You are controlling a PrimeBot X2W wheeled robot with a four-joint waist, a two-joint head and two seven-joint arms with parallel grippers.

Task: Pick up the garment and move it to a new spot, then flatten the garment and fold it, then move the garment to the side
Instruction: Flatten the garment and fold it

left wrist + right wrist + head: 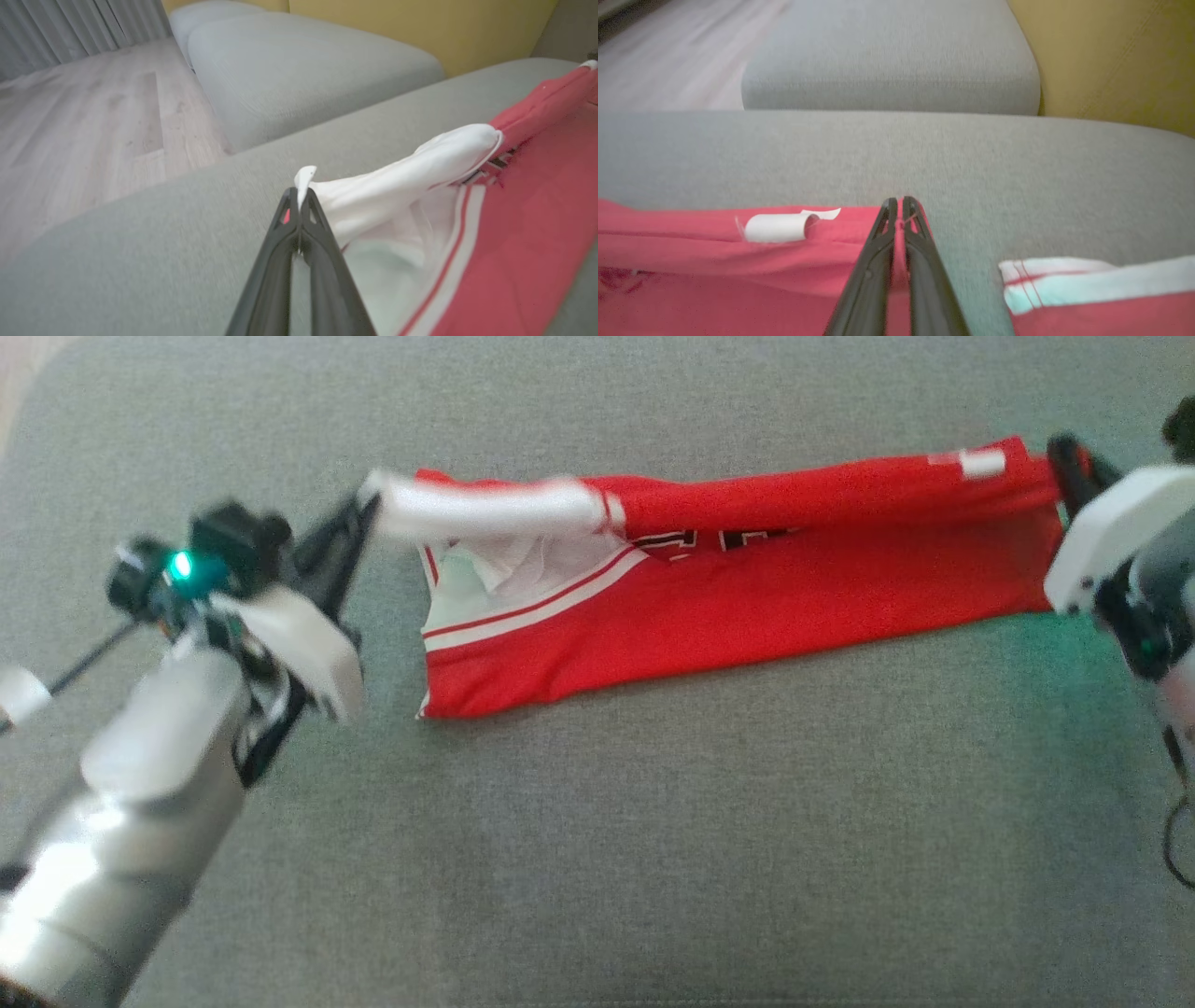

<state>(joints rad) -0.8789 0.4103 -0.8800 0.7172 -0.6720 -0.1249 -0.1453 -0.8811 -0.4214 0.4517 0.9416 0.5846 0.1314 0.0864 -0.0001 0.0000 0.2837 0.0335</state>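
**Jersey drawn out between two pinching claws**

Head view: the garment (747, 588), red with white trim, lies as a long lengthwise-folded band across the grey cushion (653, 859). The left gripper (366, 513) pinches the tip of the white sleeve (485, 509) at one end. The right gripper (1064, 462) is clamped on the hem corner at the other end. Holding it from opposite ends looks meant to pull the cloth taut, so the fold settles without wrinkles. I judge the folding to be under way and the move to the side not yet done.

Left wrist view: the two dark fingers (280, 252) are pressed together on a nub of white fabric, and the sleeve rises off the cushion toward them. Beyond lie a second cushion (303, 70) and a wooden floor (93, 116).

Right wrist view: the fingers (873, 266) are closed on the red edge, near a white label (775, 227). The cushion alone carries the garment, which is not in any bin or basket
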